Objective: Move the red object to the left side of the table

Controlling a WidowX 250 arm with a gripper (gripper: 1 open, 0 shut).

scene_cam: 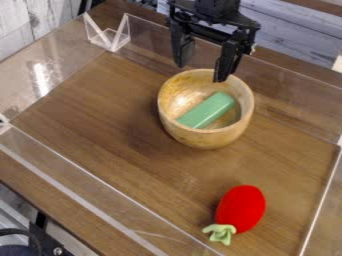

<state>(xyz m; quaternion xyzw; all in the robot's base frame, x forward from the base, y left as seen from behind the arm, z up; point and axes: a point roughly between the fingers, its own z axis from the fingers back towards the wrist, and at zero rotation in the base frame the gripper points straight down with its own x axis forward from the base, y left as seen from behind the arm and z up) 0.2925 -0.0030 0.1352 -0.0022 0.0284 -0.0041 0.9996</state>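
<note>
The red object [241, 210], a small plush strawberry with a pale green stem, lies on the brown wood-grain table [94, 120] near the front right edge. My gripper [201, 62] hangs pointing down at the back of the table, just above the far rim of the wooden bowl. Its two black fingers stand open with nothing between them. The strawberry is far from the gripper, on the near side of the bowl.
A round wooden bowl [171, 120] holding a green block [209, 110] sits in the middle of the table. Clear acrylic walls [80, 195] border the tabletop. A clear plastic piece [107, 32] stands at the back left corner.
</note>
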